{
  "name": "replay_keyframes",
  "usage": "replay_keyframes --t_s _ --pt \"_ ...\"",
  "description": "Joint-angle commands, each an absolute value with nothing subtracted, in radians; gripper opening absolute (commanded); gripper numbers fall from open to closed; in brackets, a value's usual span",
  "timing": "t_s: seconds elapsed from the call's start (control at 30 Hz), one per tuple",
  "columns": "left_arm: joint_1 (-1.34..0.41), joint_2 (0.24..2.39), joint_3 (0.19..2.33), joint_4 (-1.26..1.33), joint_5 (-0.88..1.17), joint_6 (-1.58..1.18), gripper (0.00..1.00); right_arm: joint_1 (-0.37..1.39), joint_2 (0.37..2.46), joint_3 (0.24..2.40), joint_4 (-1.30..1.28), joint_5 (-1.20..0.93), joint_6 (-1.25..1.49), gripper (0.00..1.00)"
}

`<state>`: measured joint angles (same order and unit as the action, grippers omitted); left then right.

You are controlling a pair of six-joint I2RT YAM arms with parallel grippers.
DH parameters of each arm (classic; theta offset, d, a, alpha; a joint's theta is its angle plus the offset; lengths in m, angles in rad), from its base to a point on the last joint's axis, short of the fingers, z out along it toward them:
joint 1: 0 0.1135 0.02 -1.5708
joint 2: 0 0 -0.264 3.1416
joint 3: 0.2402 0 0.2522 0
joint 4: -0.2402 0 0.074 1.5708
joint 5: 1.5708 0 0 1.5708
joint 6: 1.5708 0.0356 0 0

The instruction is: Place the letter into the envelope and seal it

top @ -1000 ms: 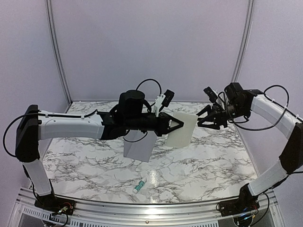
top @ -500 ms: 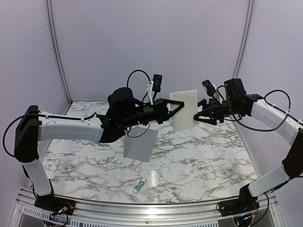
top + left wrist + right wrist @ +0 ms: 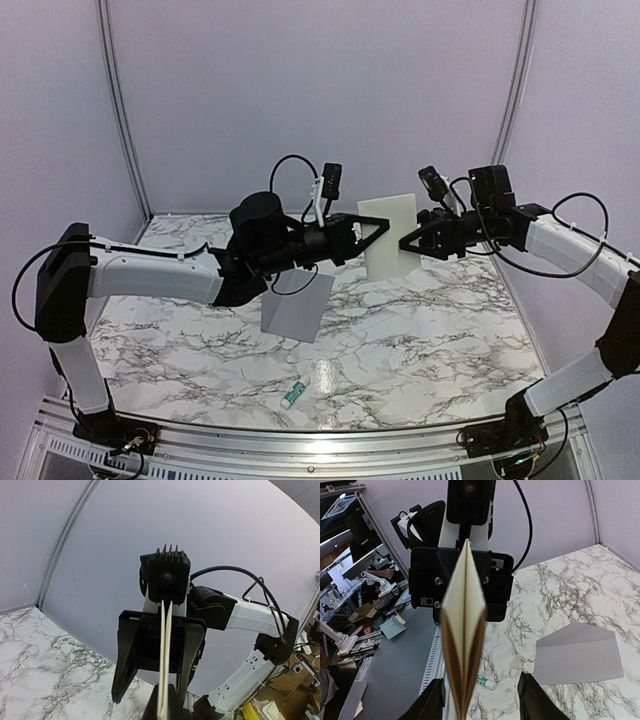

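Pale lilac booth walls with a white, grey-veined marble-pattern tabletop (image 3: 420,330), smooth and glossy.

The letter, a thin off-white rectangular paper sheet (image 3: 390,235), is in the air above the back of the table, toward 1 o'clock from the table's centre. It stands upright on its short edge. Seen edge-on from the right wrist, it is folded, with its layers splaying apart into a narrow wedge.

The left gripper (image 3: 380,228), with black angular fingers, is at 9 o'clock of the sheet and is clamped tight on its near edge. It alone holds the sheet.

The right gripper (image 3: 408,243) is at 3 o'clock of the sheet. Its jaws are parted to about half width and straddle the opposite edge. The right wrist view shows a gap on each side, with no contact visible.

The envelope, a flat plain grey matte paper rectangle (image 3: 297,310), lies on the marble near the table's centre, below the left gripper. Its pointed flap is open and flat.

A small green-and-white tube (image 3: 293,394) lies at 6 o'clock of the envelope, well apart from it and near the front edge.
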<state>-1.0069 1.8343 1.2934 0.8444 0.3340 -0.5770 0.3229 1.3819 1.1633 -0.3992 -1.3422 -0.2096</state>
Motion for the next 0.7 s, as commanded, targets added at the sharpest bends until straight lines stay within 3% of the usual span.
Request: replay_keyframes --t_s 0.0,0.2,0.3,0.33,0.37,0.4,0.53,0.67 --pt "-1.003 1.857 1.291 0.897 0.344 -0.579 0.00 0.335 1.392 1.161 -0.344 -1.351 -0.158 0.43" --pt "-1.003 1.867 1.297 0.897 0.353 -0.575 0.00 0.341 1.404 1.160 -0.345 -1.354 -0.156 0.32" --pt "-1.003 1.867 1.295 0.897 0.346 -0.567 0.01 0.343 1.410 1.160 -0.341 -1.364 -0.155 0.06" --pt "-1.002 1.867 1.293 0.896 0.344 -0.564 0.02 0.341 1.413 1.160 -0.341 -1.366 -0.155 0.00" --pt "-1.002 1.867 1.292 0.896 0.342 -0.559 0.04 0.342 1.415 1.159 -0.339 -1.367 -0.155 0.00" --pt "-1.001 1.866 1.288 0.896 0.340 -0.557 0.07 0.341 1.416 1.157 -0.341 -1.361 -0.157 0.00" --pt "-0.984 1.829 1.231 0.890 0.294 -0.545 0.41 0.315 1.416 1.154 -0.399 -1.330 -0.219 0.00" --pt "-0.947 1.743 1.123 0.816 0.233 -0.507 0.57 0.240 1.415 1.130 -0.472 -1.325 -0.306 0.00"
